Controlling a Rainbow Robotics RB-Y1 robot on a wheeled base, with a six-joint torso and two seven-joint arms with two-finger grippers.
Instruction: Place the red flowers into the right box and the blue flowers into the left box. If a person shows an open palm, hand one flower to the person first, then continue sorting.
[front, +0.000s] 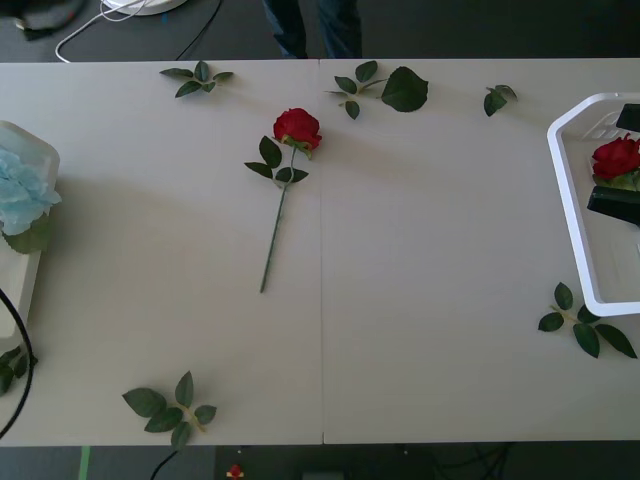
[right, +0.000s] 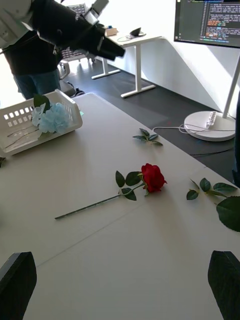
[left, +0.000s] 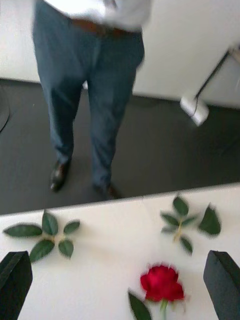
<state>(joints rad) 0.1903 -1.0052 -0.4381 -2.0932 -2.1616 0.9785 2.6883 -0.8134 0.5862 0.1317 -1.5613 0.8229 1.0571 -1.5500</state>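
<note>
Rose (front: 297, 128) on the table (front: 430, 250), about 12 o'clock of centre, bloom toward the far edge, stem running to 6 o'clock; nothing touching it. Second red flower (front: 615, 157) lies in the right box (front: 570, 215) at 3 o'clock. Blue flowers (front: 22, 193) sit in the left box (front: 30, 150) at 9 o'clock. Loose leaf sprigs (front: 170, 407) scattered around the table edges. Right gripper (right: 120, 285) fingers spread wide, empty, looking across the table at the rose. Left gripper (left: 120, 282) fingers also spread, empty, raised high off to the left side.
</note>
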